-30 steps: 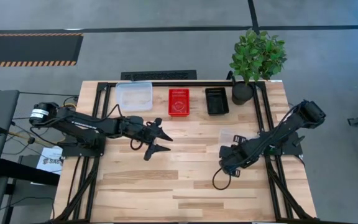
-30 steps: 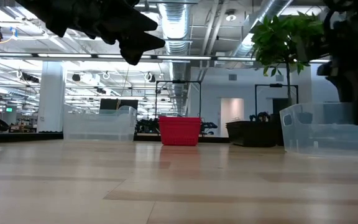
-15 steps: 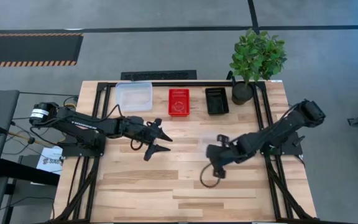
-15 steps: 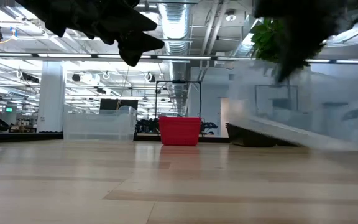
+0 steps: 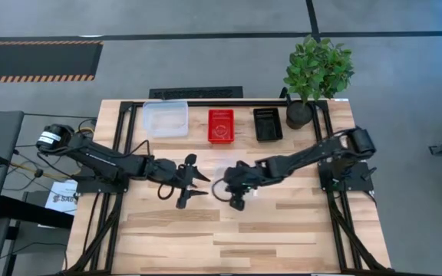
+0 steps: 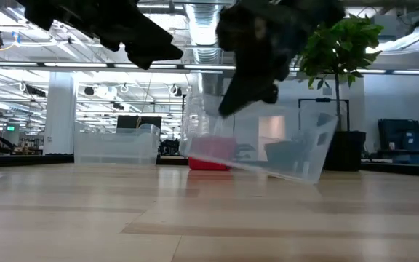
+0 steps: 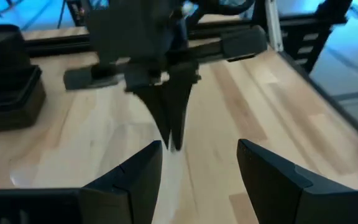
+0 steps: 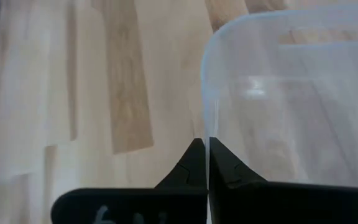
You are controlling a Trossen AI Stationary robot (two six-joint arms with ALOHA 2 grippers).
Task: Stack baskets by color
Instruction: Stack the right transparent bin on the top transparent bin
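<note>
1. Far left of the table (image 5: 298, 230), back row: one clear basket (image 5: 166, 118) resting flat near the rear edge, alone so far; whether a second clear one already sits nested inside cannot be told.
2. Left-centre: left gripper (image 5: 191, 181) hovering above the wood with jaws spread and nothing between them, pointed toward the middle of the table; in the left wrist view, own fingers (image 7: 135, 180) wide apart, with the other arm's closed tips just ahead.
3. Centre: right gripper (image 5: 235, 184) clamped tight on the rim of a second clear basket (image 6: 268, 145), carried tilted, one lower edge near or just off the wood in the low view; rim pinched between the closed tips in the right wrist view (image 8: 205, 163). Barely discernible from above because of its transparency.
4. Right of centre, back row: red basket (image 5: 221, 125) and black basket (image 5: 268, 123) standing side by side, apart from each other; how many nested in each cannot be told.
5. Far right rear corner: potted plant (image 5: 314, 73), not part of the job.
6. Judged progress: red and black apparently settled; remaining work seemingly just bringing the carried clear basket to the back-left one and dropping it in, possibly via a handover to the waiting left gripper.
</note>
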